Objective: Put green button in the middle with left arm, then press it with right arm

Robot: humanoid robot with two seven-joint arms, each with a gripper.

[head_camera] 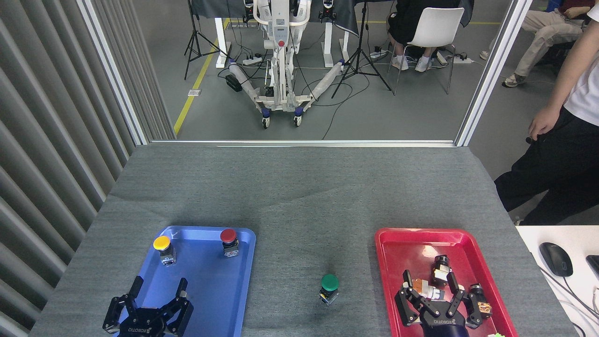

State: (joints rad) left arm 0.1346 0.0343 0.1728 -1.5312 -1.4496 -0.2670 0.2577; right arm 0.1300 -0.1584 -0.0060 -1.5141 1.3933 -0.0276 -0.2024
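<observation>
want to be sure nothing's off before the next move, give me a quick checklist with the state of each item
1. green button on the cloth between the trays: ok, it stands on the grey table, in neither tray.
2. Button upright, cap up: ok.
3. Button free of any gripper: ok, nothing touches it.
4. right gripper open: ok, fingers spread, over the red tray, holding nothing.
5. left gripper out of the way: ok, open over the near end of the blue tray.
6. Button actually pressed: cannot tell from this picture.
</observation>
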